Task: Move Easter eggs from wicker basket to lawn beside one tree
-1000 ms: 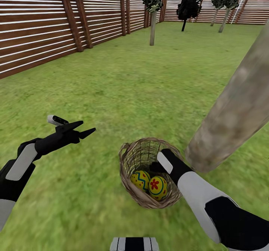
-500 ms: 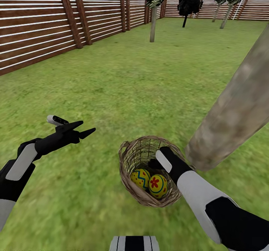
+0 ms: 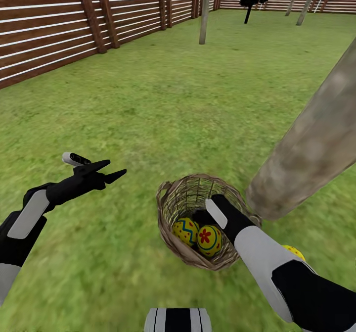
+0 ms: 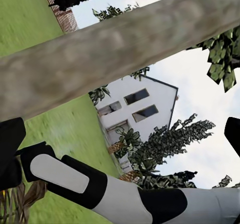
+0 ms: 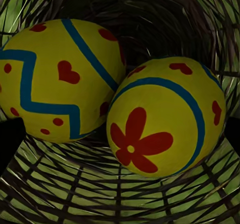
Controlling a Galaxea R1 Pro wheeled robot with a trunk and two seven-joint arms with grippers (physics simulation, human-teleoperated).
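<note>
Since a second ago our view tipped down. Our right gripper [image 3: 200, 218] reaches into the basket [image 3: 170, 208] beside the trunk [image 3: 316, 139], fingers hidden; two eggs [image 3: 209, 240] inside. Left gripper [image 3: 114, 169] hovers spread.

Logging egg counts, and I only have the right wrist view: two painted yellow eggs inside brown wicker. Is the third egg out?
Observer: Yes. The head view shows a third yellow egg on the green lawn, near the base of the thick pale leaning trunk, partly hidden by the right arm.
Operator: And the left tool?
Observer: The left tool is open and empty, over grass left of the round wicker basket.
</note>
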